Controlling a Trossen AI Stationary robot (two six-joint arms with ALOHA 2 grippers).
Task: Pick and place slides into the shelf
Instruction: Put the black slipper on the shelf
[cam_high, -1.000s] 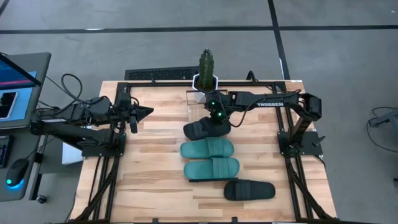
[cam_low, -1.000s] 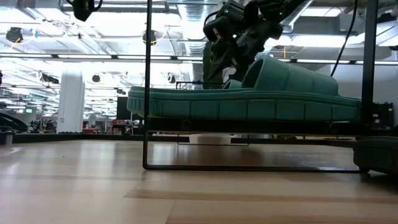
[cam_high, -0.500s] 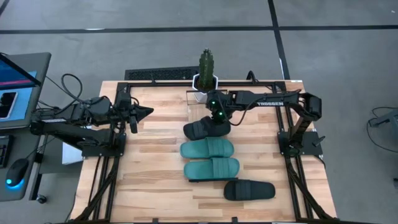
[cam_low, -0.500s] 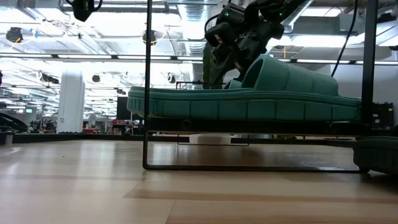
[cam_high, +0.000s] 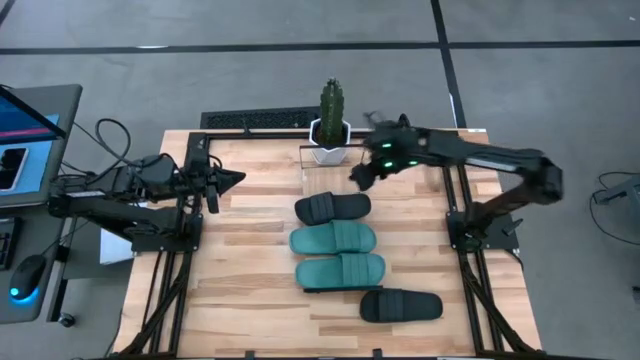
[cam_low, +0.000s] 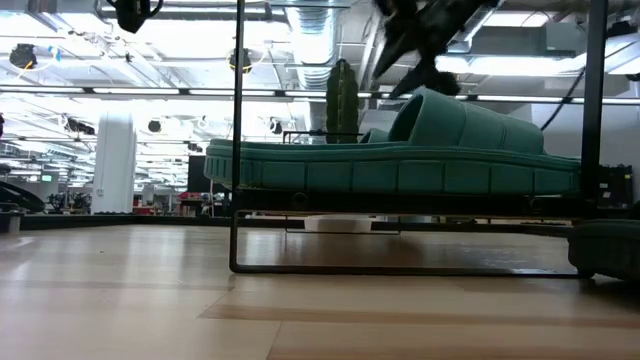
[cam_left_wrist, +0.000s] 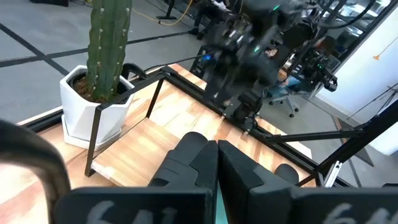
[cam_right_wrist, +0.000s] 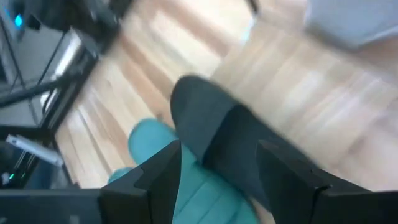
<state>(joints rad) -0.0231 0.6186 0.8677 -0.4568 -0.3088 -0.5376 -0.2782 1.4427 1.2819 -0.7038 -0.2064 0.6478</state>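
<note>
Three slides lie side by side on the shelf (cam_low: 237, 230): a black slide (cam_high: 333, 208) farthest back, then two teal slides (cam_high: 333, 239) (cam_high: 340, 271). A second black slide (cam_high: 401, 305) lies on the tabletop at the near right. My right gripper (cam_high: 360, 176) hangs open and empty in the air, above and to the far right of the far black slide (cam_right_wrist: 211, 130). My left gripper (cam_high: 232, 180) waits shut at the table's left, pointing toward the shelf.
A cactus in a white pot (cam_high: 330, 125) stands just behind the shelf's far wire frame (cam_left_wrist: 124, 115). Black frame rails run along the table's edges. Bare wood lies left of the slides and at the near left.
My right gripper has left the far black slide, rising and drawing back toward the table's far right while tipping less steeply. The slide stays lying where it was. The other slides have not moved.
</note>
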